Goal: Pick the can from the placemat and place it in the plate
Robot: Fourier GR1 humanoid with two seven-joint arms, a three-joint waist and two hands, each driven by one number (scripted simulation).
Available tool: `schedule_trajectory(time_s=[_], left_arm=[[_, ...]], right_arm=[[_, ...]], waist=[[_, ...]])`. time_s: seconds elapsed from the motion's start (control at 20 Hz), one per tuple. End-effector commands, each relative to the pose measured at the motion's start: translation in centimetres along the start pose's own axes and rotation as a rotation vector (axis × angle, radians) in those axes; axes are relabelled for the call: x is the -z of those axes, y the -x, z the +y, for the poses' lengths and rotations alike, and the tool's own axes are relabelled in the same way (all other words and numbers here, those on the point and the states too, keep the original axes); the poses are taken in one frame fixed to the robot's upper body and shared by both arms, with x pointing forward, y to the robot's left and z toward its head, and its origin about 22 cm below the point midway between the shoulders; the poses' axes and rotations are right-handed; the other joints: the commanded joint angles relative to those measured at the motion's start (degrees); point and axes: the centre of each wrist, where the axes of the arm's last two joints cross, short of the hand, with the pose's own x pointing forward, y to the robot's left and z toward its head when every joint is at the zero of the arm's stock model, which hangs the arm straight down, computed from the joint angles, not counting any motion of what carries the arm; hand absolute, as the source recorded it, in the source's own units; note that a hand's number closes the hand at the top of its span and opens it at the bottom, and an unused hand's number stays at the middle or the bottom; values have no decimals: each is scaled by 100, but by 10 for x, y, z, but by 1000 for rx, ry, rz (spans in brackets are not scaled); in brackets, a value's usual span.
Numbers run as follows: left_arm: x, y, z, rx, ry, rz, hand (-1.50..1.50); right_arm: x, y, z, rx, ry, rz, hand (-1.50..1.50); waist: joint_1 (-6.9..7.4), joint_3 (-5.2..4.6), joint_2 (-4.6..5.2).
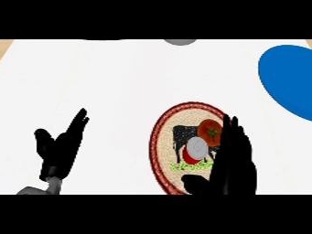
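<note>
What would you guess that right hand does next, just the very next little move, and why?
Probably it edges a little to its left and curls its fingers round the can. The right hand is open, fingers straight, close beside the can, which sits on the placemat and is not yet held. The blue plate lies further off, toward the upper right, so gripping comes first.

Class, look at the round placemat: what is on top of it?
A can sits on the placemat. The right hand hides the mat's right side, so anything there cannot be seen.
</note>
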Motion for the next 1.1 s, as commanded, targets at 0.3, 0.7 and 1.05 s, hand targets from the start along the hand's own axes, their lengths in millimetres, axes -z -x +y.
schedule_trajectory(time_s=[0.3,0.7,1.05], left_arm=[[-2,23,1,-21,6,65,0],[0,10,-5,-10,10,61,0],[-7,13,-10,-12,11,62,0]], right_arm=[[2,-1,14,-78,-7,258,-150],[21,-8,35,-91,-60,279,-150],[22,-5,59,-214,-133,238,150]], waist=[[-68,-37,22],[-11,-29,34],[-4,-28,20]])
